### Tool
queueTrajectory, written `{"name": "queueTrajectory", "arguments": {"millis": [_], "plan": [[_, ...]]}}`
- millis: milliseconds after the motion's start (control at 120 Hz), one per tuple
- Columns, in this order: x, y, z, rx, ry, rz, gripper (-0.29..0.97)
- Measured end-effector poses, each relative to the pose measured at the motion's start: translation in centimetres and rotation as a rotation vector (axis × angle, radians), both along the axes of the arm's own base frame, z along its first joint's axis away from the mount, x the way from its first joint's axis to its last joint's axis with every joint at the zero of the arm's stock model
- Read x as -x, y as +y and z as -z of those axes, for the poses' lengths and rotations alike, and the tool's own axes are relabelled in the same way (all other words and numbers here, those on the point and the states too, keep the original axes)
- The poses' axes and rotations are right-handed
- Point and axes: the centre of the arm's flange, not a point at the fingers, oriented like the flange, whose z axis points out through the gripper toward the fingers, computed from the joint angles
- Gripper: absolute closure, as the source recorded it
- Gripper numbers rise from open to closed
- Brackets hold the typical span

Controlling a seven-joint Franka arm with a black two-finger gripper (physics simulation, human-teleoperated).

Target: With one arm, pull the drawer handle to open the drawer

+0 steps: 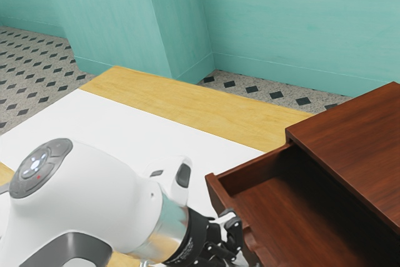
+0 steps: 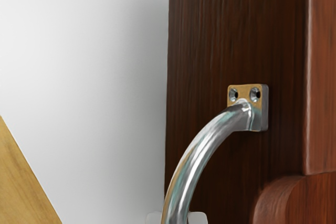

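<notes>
The dark wooden drawer [image 1: 294,211] stands pulled out of its cabinet [image 1: 362,136], and its bare inside shows. Its front panel [image 1: 215,191] faces my arm. My black gripper [image 1: 230,234] sits low against that front, at the exterior view's bottom edge. In the wrist view a curved metal handle [image 2: 210,140] runs from its brass mount [image 2: 248,106] on the drawer front [image 2: 231,35] down to my hand. Two pale finger pads [image 2: 153,216] press the bar from either side, so the gripper is shut on the handle.
The cabinet stands on a white mat [image 1: 112,129] over a light wood tabletop [image 1: 187,98]. Teal walls [image 1: 281,10] and a jutting teal corner [image 1: 144,17] rise behind a tiled floor [image 1: 31,60]. My white arm [image 1: 81,204] covers the lower left.
</notes>
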Motion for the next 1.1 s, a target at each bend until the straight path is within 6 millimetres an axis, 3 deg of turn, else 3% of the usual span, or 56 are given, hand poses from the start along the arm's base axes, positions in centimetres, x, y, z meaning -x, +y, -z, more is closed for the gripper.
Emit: {"name": "queueTrajectory", "arguments": {"millis": [433, 667, 842, 883, 942, 1017, 1058, 1100], "plan": [[0.5, 0.5, 0.2, 0.007, 0.006, -0.008, 0.76], [0.2, 1.0, 0.1, 0.009, 0.0, -0.019, 0.67], [1.3, 0.9, -1.4, 0.012, -0.039, -0.009, 0.64], [1.9, 0.8, -2.0, 0.012, -0.051, -0.002, 0.64], [2.0, 1.5, -3.5, 0.028, -0.054, -0.01, 0.53], [1.7, 2.5, -8.0, 0.054, -0.051, -0.014, 0.38], [0.1, 2.7, -11.5, 0.061, -0.028, -0.011, 0.31], [-3.1, 3.9, -13.9, 0.065, 0.025, -0.033, 0.26]]}}
